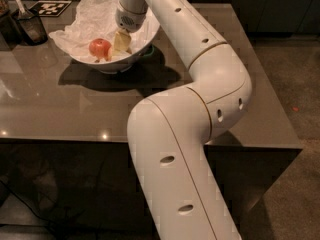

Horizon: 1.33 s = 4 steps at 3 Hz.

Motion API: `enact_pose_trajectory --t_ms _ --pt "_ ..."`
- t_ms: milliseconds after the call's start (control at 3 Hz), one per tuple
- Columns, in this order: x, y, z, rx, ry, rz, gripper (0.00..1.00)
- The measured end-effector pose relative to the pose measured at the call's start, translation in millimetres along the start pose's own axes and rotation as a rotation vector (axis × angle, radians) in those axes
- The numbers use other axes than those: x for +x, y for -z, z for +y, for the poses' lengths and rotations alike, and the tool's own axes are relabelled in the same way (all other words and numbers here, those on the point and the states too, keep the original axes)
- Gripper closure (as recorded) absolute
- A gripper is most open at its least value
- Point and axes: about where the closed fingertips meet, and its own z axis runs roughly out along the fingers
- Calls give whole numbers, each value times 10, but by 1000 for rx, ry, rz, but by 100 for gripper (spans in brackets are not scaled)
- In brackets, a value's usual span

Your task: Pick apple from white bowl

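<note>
The red apple (100, 48) lies inside the white bowl (80, 19), which stands at the back of the brown table (75, 109), left of centre. My gripper (120, 45) reaches down into the bowl, just right of the apple. Its pale fingers (121, 40) stand beside the apple, close to it.
A dark cup with a utensil (30, 26) stands at the far left next to the bowl. A black-and-white marker tag (50, 7) lies behind it. My white arm (190, 99) spans the table's right half. The table's front edge (75, 140) runs across the middle.
</note>
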Motion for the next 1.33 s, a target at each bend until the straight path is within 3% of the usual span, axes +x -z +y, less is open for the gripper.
enact_pose_trajectory --t_ms 667,1000,1333 --pt "31 -65 5 -12 0 5 16" --pt "29 -119 25 -19 -2 7 34" --pt "-38 -82 48 -7 12 11 58"
